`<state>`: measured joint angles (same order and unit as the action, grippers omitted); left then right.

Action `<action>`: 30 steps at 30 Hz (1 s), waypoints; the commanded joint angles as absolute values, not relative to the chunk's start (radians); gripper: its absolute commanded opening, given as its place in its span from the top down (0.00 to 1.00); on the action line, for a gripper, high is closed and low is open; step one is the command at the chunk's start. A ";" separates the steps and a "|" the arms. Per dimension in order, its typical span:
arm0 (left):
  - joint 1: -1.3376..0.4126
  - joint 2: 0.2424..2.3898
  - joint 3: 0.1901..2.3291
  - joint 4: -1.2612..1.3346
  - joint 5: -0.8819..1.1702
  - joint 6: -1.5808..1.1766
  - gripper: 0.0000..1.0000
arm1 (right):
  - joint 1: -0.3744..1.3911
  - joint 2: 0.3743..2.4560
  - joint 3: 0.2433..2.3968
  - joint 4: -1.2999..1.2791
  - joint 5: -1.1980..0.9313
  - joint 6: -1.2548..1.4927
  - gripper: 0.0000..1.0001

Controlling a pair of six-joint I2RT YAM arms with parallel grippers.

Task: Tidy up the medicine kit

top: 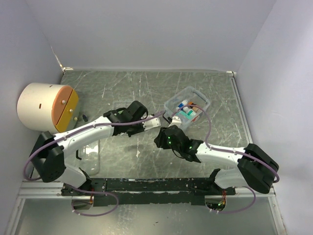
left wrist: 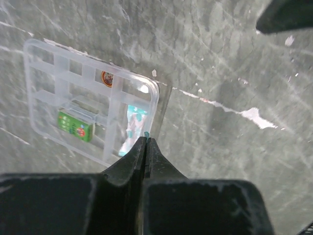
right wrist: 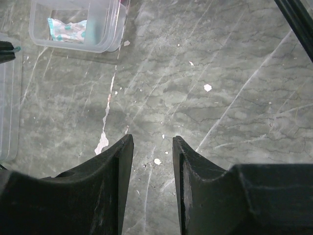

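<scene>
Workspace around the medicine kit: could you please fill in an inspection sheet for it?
Surface: grey marbled table, white specks.
Job's things: clear divided tray, holding a teal packet and a green box.
Clutter: white-and-orange cylinder, far left.
Grippers: left gripper shut on the tray's rim; right gripper open over bare table.
Cables: purple cables along both arms.
Surroundings: plain pale walls.

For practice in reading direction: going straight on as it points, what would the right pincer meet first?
Probably the tabletop; nothing lies between it and the open right pincer, though depth is unclear.
</scene>
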<state>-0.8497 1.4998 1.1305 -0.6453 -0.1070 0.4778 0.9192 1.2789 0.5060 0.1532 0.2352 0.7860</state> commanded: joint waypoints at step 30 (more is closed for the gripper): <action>-0.684 1.585 1.015 -0.368 0.021 0.937 0.77 | 0.916 1.309 0.512 0.178 0.225 0.809 0.62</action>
